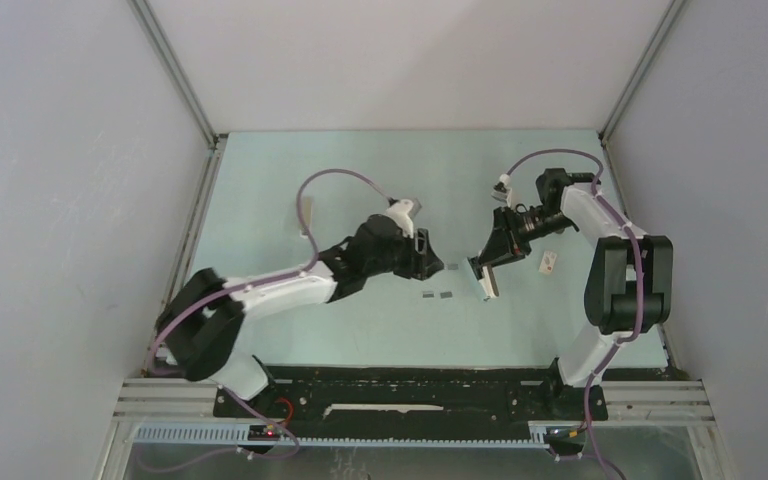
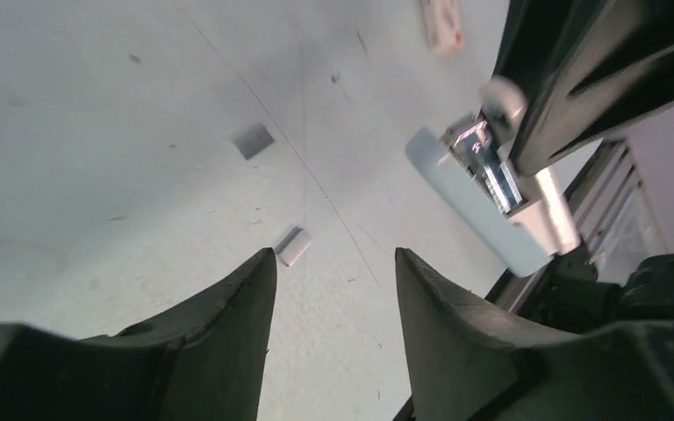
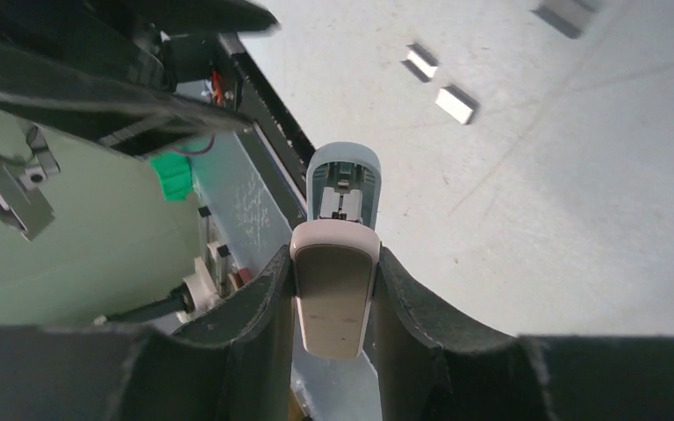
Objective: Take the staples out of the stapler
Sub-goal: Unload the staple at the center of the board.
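Your stapler (image 3: 336, 294) is off the table (image 1: 360, 170), clenched by its white half between the fingers of the right gripper (image 3: 333, 263). It is hinged open, and the pale half juts past the fingertips with its metal channel showing. In the top view it hangs tilted, its low end towards the near edge. The staples (image 1: 437, 296) lie loose on the table just to its left as two short grey strips side by side; the right wrist view shows a third strip further off. Your left gripper (image 2: 333, 263) hovers above those strips with its jaws released and nothing between them. A small white box (image 1: 548, 262) lies flat on the table to the right of the stapler, apart from it
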Available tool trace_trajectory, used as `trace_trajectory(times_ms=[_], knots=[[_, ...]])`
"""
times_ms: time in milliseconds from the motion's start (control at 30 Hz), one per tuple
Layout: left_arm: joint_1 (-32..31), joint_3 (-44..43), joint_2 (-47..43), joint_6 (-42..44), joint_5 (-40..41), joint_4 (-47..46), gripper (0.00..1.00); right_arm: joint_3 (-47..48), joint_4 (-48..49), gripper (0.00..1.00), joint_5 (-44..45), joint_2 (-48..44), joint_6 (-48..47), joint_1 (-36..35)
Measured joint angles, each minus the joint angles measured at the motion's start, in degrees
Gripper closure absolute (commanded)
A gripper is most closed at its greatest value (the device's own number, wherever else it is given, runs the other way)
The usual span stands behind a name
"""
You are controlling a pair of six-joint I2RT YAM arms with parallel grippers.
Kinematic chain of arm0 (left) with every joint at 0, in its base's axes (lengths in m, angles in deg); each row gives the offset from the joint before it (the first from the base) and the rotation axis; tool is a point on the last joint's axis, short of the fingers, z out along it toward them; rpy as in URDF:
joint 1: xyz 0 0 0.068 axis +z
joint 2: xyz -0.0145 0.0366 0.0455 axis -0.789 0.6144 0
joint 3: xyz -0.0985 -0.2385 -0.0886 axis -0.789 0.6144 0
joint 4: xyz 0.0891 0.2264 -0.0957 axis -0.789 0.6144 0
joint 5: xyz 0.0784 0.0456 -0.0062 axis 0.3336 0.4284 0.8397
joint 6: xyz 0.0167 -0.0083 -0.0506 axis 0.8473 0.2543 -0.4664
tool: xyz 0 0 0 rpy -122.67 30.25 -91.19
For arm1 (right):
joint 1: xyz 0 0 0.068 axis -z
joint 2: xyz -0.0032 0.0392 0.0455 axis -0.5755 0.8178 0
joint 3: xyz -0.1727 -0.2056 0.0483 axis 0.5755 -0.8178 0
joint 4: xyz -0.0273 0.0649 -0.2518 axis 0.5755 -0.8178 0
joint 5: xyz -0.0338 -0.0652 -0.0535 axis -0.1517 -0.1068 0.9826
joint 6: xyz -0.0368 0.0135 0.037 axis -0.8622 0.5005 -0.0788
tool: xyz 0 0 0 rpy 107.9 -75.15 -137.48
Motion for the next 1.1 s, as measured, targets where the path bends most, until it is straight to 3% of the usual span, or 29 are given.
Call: trace_trajectory(times_ms=[300, 500, 733, 1100], knots=[[3.7, 14.0, -31.9, 2.7, 15.4, -0.7, 0.01, -3.0, 1.6, 1.00, -5.9, -5.4, -3.0, -5.7], [7.0, 22.2, -44.4, 0.7, 20.7, -1.9, 0.00, -3.0, 4.1, 1.00, -9.6, -5.5, -3.0, -4.2], [12.3, 34.1, -46.1, -13.0, 15.3, -11.5, 0.01, -3.0, 8.7, 1.00, -14.3, -5.2, -0.8, -1.9], [12.3, 34.8, -41.0, -24.9, 9.1, -23.7, 0.01, -3.0, 28.3, 1.00, -18.6, -5.1, 17.3, -0.4]])
